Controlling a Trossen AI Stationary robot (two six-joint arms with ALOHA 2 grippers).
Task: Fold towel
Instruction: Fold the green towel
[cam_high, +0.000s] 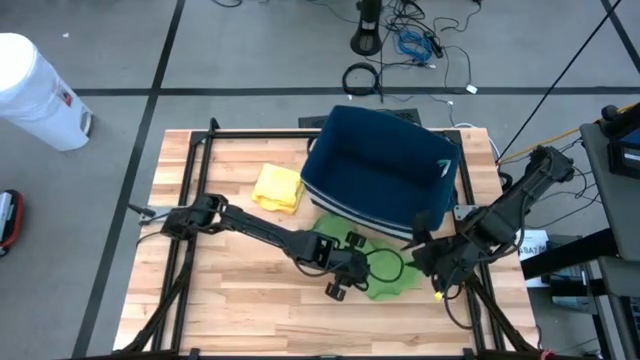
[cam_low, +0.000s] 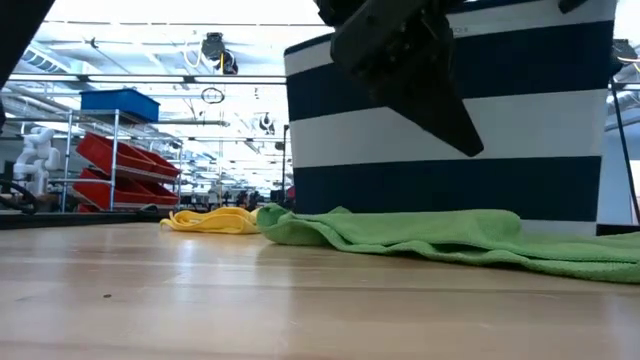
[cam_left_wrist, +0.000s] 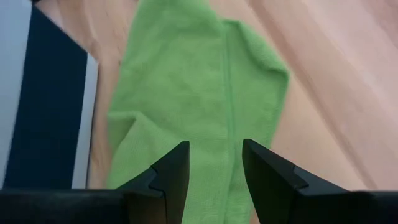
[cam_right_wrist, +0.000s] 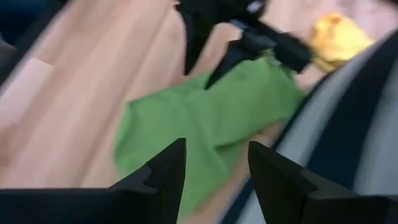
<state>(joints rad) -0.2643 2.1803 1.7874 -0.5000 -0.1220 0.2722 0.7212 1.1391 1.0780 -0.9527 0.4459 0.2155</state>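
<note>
A green towel (cam_high: 385, 272) lies rumpled on the wooden table, right in front of a navy-and-white striped bag (cam_high: 385, 170). In the low view the towel (cam_low: 440, 235) lies flat along the foot of the bag. My left gripper (cam_high: 345, 278) hangs open over the towel's left part; in its wrist view the fingers (cam_left_wrist: 214, 168) stand apart above the cloth (cam_left_wrist: 193, 87), with nothing between them. My right gripper (cam_high: 432, 268) hovers open at the towel's right end; its wrist view (cam_right_wrist: 214, 165) looks down on the towel (cam_right_wrist: 205, 124) and on my left gripper beyond.
A yellow cloth (cam_high: 278, 187) lies bunched at the bag's left side. The striped bag stands at the table's far middle part. A black frame rail (cam_high: 190, 240) runs along the table's left part. Bare wood (cam_high: 260, 310) shows near the front edge.
</note>
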